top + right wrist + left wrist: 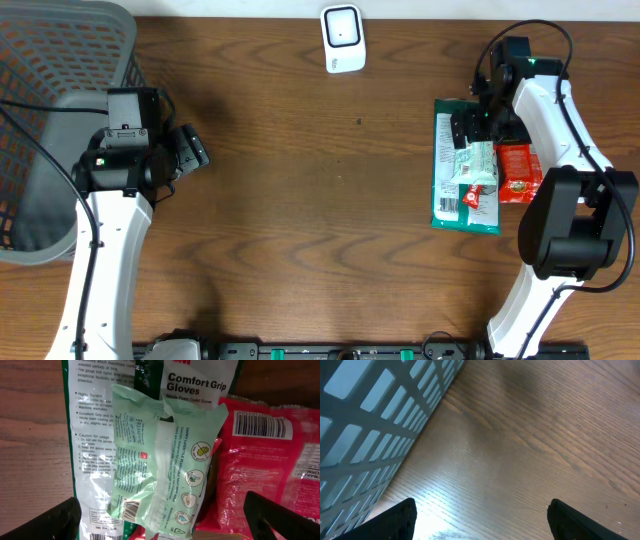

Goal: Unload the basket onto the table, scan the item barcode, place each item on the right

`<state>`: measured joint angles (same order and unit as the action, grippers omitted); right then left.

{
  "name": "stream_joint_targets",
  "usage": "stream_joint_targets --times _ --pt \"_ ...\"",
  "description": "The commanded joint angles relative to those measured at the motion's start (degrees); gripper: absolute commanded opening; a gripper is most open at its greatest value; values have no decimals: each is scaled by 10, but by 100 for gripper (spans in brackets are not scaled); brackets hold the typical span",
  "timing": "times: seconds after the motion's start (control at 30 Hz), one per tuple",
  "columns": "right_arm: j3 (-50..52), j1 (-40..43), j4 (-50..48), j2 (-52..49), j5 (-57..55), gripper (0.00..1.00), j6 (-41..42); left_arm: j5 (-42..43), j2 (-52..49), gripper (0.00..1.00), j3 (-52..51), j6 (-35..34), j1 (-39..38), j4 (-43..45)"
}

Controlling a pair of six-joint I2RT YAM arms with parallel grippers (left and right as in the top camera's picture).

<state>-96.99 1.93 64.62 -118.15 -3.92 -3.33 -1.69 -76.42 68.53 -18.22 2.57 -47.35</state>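
A pale green wipes pack lies on top of a green-and-white 3M glove pack, with a small barcode showing at its lower left. Beside them on the right lies a red packet with its own barcode near the top. My right gripper hangs open above this pile, its fingers wide on either side and touching nothing. Overhead, the pile is at the right under the right gripper. The white scanner stands at the table's far edge. My left gripper is open and empty.
A grey mesh basket fills the far left corner, right beside my left arm; its wall shows close in the left wrist view, where the left gripper is over bare wood. Brown tabletop lies between the arms.
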Motion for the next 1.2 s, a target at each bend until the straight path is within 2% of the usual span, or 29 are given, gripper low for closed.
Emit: stream_joint_targets --times 0.0,0.33,1.0,1.17 --pt "-11 2 -1 5 -7 99 3 -5 3 85 11 -1 2 0" --pt "-11 4 -1 51 -5 99 3 -5 3 85 11 -1 2 0" --pt "-11 -4 -1 425 -5 99 3 -5 3 85 11 -1 2 0" --pt "-11 -24 2 489 -5 99 3 -5 3 85 11 -1 2 0"
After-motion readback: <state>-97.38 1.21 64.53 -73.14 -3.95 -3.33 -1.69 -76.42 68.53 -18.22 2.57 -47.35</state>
